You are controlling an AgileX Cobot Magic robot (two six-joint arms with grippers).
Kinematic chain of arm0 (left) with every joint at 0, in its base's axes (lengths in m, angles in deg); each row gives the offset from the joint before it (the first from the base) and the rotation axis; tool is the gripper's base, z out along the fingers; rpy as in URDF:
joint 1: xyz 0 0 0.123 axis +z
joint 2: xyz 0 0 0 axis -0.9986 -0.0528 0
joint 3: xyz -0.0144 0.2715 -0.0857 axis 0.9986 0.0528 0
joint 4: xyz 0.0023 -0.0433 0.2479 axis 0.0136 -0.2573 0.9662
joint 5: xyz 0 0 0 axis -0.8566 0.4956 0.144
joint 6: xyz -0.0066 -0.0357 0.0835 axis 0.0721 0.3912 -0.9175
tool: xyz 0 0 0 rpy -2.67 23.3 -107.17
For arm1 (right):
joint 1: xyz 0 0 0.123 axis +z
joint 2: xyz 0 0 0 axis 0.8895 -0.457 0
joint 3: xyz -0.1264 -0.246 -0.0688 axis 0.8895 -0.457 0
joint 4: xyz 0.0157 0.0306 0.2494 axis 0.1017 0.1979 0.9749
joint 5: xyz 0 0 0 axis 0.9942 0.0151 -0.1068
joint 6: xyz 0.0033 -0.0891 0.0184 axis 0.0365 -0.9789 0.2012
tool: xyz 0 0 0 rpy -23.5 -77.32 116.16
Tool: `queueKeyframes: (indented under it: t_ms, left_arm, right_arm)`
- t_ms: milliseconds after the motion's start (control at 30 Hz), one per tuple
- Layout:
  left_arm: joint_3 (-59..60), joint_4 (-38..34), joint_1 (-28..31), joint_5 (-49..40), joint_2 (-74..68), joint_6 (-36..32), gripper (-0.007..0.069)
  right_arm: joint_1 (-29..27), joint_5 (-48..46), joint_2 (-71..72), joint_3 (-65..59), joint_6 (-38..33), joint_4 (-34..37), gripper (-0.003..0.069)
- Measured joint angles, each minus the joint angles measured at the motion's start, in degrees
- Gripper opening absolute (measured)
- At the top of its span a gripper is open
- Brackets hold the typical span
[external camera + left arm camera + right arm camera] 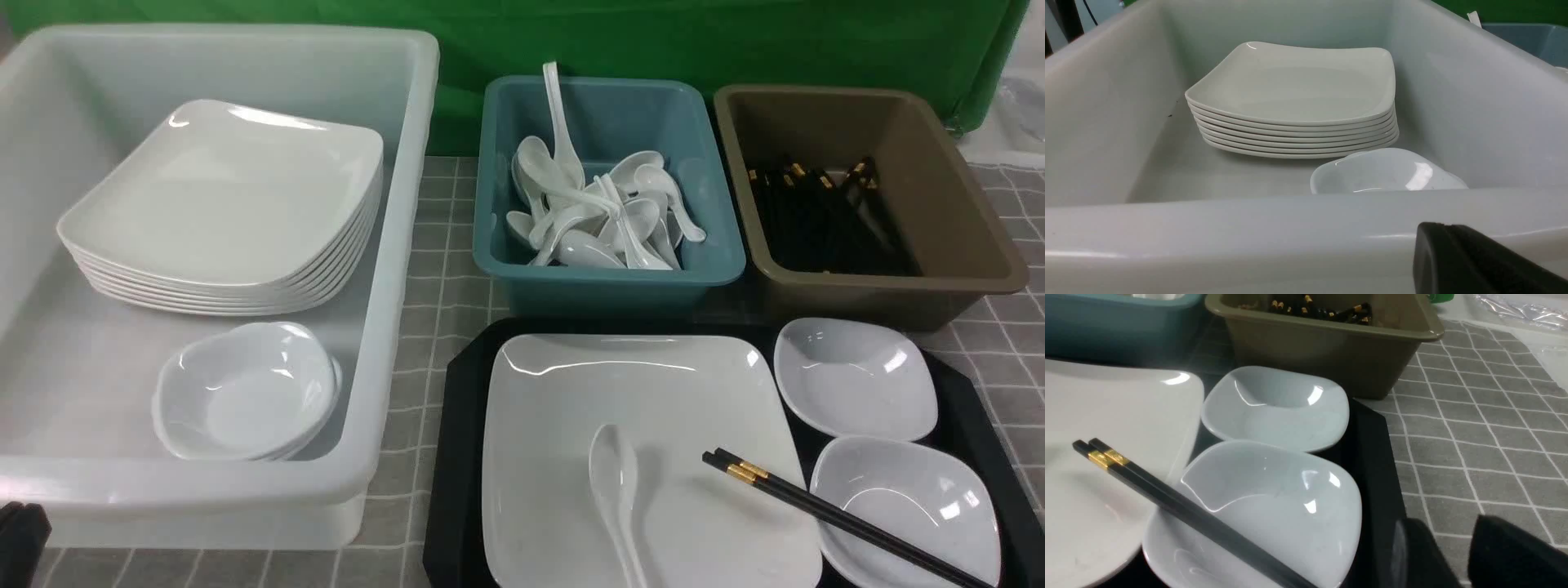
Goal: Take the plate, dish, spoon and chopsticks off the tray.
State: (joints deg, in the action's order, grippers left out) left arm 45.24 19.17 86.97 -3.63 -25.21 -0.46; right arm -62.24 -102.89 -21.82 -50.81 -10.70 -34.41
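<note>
We see the plate (555,457) on the black tray (457,457). The spoon (616,490) lies on it, and the chopsticks (816,506) reach from it across the nearer small dish (906,502), with a second dish (853,376) behind. Our right tool (1453,539) hangs by the tray's right edge, released and empty. Our left tool (20,539), clenched, sits before the white tub (204,490).
</note>
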Motion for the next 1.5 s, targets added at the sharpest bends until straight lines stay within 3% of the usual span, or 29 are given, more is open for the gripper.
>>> queueKeyframes:
  t_ms: [1100,1267,1400,1500]
  left_arm:
    - [0.00,-0.17,0.00,3.13,0.00,0.12,0.0021]
    - [0.00,-8.39,0.00,10.44,0.00,4.01,0.0021]
    - [0.00,-17.75,0.00,14.65,0.00,12.49,0.0021]
    - [0.00,-20.18,0.00,17.17,0.00,17.47,0.0021]
  right_arm:
    - [0.00,0.00,0.00,0.00,0.00,0.00,0.0240]
    - [0.00,0.00,0.00,0.00,0.00,0.00,0.0240]
    - [0.00,0.00,0.00,0.00,0.00,0.00,0.0240]
    - [0.00,0.00,0.00,0.00,0.00,0.00,0.0240]
